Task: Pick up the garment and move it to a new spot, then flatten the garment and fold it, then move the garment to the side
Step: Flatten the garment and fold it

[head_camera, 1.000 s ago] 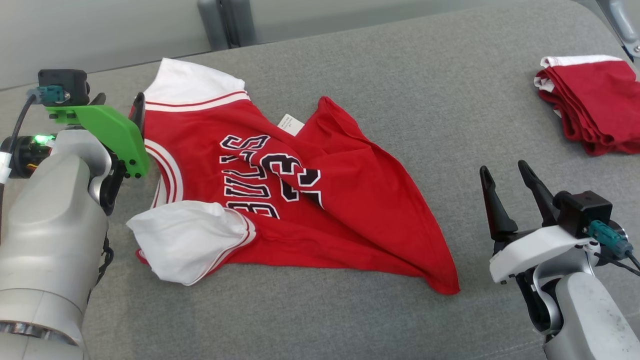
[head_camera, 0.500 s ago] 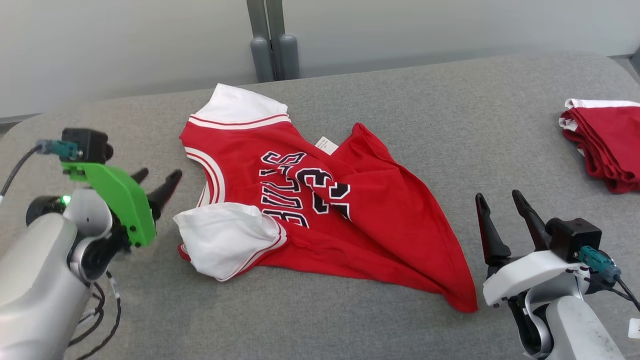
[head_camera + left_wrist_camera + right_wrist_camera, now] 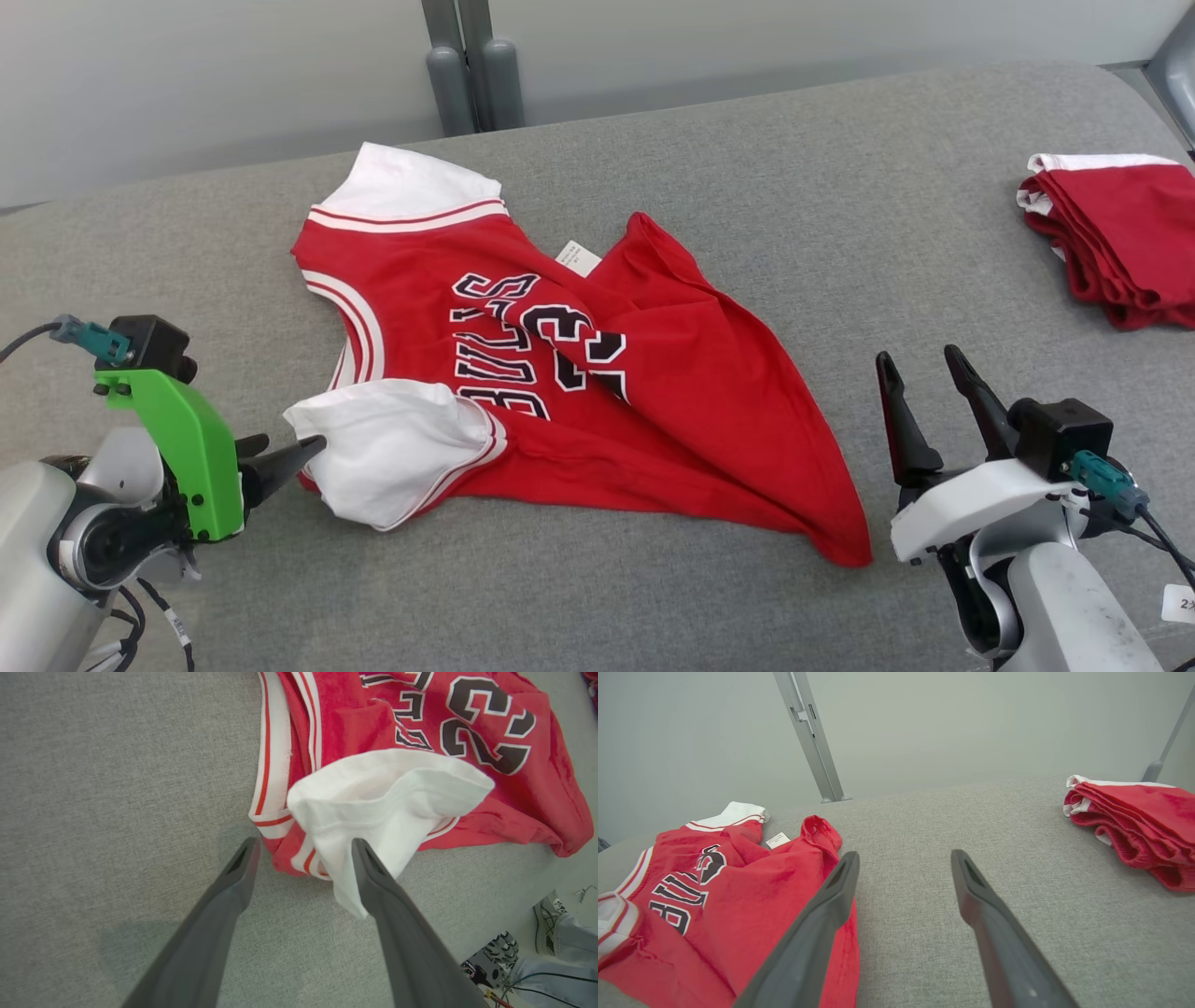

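1. Your jersey (image 3: 560, 373) lies crumpled mid-bench (image 3: 747, 140). Its right side is flapped over, so a label (image 3: 576, 257) shows (that flap is the part to watch).
2. If the left jaws close where they stand, I judge they would catch little more than the loose white sleeve (image 3: 392, 448). Lifted by that alone, the body would hang, twist and land more bunched than it is now.
3. Go in too low and the fingers may pinch the bench's grey cover along with the cloth. The lift would then drag or slip.
4. A folded red pile (image 3: 1111, 233) sits at the far right, well apart from the jersey. Pick your new spot away from it, or a trailing hem could knock it askew.
5. The left jaws are wide apart and hold nothing. In the left wrist view one finger (image 3: 385, 896) crosses the sleeve's edge and the other finger (image 3: 236, 882) is over bare bench. I cannot tell whether either touches cloth.
6. The right jaws are also wide apart and empty, over bare bench just beside the jersey's lower corner (image 3: 845, 551).
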{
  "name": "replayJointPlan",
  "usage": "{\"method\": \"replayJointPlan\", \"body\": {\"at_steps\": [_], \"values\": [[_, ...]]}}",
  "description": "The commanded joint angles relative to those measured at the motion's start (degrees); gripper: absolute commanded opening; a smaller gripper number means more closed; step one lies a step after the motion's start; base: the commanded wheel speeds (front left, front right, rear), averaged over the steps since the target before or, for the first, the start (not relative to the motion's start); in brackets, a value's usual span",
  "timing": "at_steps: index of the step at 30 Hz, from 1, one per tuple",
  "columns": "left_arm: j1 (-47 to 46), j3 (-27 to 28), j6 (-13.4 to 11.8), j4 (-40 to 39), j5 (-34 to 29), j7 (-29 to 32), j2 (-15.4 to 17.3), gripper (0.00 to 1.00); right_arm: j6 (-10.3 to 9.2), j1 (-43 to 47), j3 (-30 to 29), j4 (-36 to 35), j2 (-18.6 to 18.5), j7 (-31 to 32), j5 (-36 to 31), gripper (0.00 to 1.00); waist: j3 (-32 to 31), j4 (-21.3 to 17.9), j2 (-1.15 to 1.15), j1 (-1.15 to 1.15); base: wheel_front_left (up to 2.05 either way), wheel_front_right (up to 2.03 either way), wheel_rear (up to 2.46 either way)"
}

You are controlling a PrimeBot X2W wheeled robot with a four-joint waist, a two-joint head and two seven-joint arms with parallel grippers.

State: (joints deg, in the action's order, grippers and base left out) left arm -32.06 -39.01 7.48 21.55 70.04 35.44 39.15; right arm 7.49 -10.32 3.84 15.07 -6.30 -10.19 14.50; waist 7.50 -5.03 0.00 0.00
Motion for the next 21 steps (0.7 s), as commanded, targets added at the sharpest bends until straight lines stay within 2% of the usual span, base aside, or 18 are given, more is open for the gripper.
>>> {"method": "replayJointPlan", "body": {"at_steps": [1, 5, 6, 7, 8, 14, 21], "values": [[0.38, 0.13, -0.09, 0.41, 0.19, 0.31, 0.54, 1.0, 0.01, -0.88, 0.15, 0.24, 0.02, -0.41, 0.34, 1.0, 0.94, -0.99, 0.0, 0.0, 0.0, 0.0, 0.0], [-0.71, 0.04, -0.07, 0.81, 0.98, 0.93, -0.42, 1.0, 0.01, -1.45, 0.29, 0.66, -0.18, -0.52, 0.4, 1.0, 1.58, -1.47, 0.0, 0.0, 0.0, 0.0, 0.0], [-1.07, 0.34, -0.06, 0.7, 1.27, 0.55, -0.57, 0.49, 0.01, -1.6, 0.23, 0.71, -0.22, -0.6, 0.37, 1.0, 1.7, -1.49, 0.0, 0.0, 0.0, 0.0, 0.0], [-1.32, 0.6, -0.05, 0.52, 1.58, 0.26, -0.7, 0.2, 0.01, -1.68, 0.15, 0.76, -0.26, -0.63, 0.3, 1.0, 1.77, -1.47, 0.0, 0.0, 0.0, 0.0, 0.0], [-1.4, 0.68, -0.04, 0.21, 1.86, 0.17, -0.76, 0.0, 0.01, -1.72, 0.04, 0.83, -0.29, -0.71, 0.22, 1.0, 1.79, -1.37, 0.0, 0.0, 0.0, 0.0, 0.0], [-0.2, -0.71, 0.0, -4.55, 2.53, 0.86, 1.21, 0.0, 0.01, -1.01, -0.4, 1.3, -0.52, -0.6, -0.14, 1.0, 0.76, 0.3, 0.0, 0.0, 0.0, 0.0, 0.0], [2.57, -5.0, 0.01, -16.21, -2.02, 0.54, 5.94, 0.0, 0.01, -0.12, -0.33, 1.57, -1.02, 0.03, -0.11, 1.0, -0.97, 3.42, 0.0, 0.0, 0.0, 0.0, 0.0]]}}
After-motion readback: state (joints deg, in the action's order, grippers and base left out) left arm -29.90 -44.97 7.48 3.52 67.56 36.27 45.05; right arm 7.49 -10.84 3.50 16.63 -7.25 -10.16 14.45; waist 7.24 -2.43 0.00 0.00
